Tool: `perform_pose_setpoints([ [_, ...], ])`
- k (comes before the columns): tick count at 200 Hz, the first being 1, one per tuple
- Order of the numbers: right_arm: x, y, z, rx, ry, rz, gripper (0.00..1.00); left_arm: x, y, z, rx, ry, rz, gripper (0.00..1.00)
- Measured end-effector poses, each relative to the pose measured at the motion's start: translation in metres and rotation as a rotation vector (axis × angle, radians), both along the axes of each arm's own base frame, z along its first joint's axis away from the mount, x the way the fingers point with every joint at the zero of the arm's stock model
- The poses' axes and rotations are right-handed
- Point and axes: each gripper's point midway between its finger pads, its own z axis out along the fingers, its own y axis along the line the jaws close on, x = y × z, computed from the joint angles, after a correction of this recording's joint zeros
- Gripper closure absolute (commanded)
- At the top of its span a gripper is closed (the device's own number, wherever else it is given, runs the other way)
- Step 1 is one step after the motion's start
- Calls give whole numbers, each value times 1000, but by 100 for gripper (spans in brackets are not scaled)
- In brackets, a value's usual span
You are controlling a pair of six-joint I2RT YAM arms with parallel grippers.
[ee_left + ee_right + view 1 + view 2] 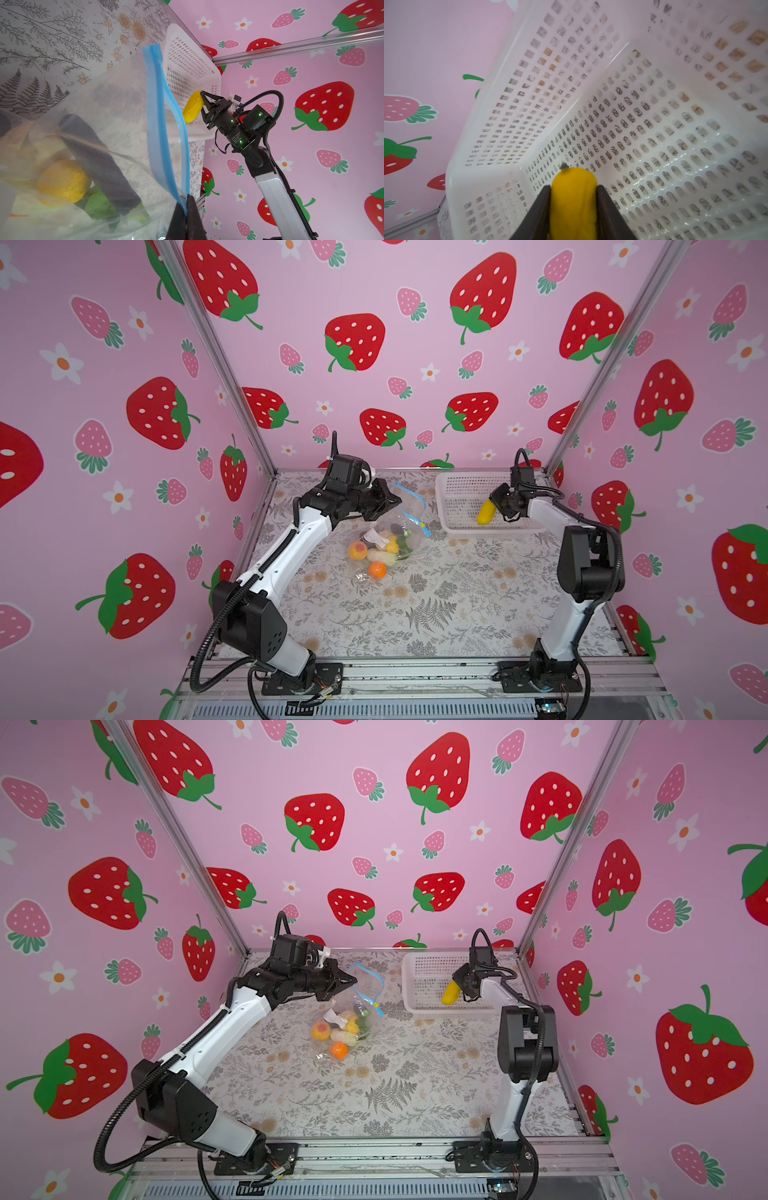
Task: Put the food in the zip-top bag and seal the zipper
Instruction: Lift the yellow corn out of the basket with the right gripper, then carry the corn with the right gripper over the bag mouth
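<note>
Zip-top bag: clear, crinkled, glossy plastic film.
Banana: matt yellow, finely grained.
Basket: smooth white perforated plastic.
Worktop: matt printed covering.
Frame rail: brushed metal.

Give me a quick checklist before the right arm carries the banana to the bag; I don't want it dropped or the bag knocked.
1. Banana grip: ok. The right gripper is shut on the banana, one finger on each side.
2. Bag held: ok. The left gripper is shut on the zipper, holding up the zip-top bag.
3. Mouth open: ok. The zipper's two sides stand apart.
4. Banana above the basket rim: cannot tell.
5. Path from basket to bag: ok. Nothing stands between them in both top views.
</note>
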Motion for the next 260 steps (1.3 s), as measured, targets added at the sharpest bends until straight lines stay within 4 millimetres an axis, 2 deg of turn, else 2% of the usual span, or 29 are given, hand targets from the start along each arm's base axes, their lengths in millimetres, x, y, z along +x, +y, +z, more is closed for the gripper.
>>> perform_pose_setpoints([
  [58,-2,8,43,-23,-300,12,62,1,0,0,-3,-5,0,100],
  [104,-2,15,67,-83,-543,75,68,1,0,-9,-4,7,4,100],
  [140,-3,24,98,-173,-751,169,73,2,-1,-10,-7,5,5,100],
  [165,-9,32,108,-249,-845,252,77,2,-1,-9,-9,-1,6,100],
  [200,-17,54,125,-349,-982,415,79,3,-1,-9,-10,-2,6,100],
  [260,-35,93,128,-398,-1062,609,80,3,-1,-9,-9,-2,6,100],
])
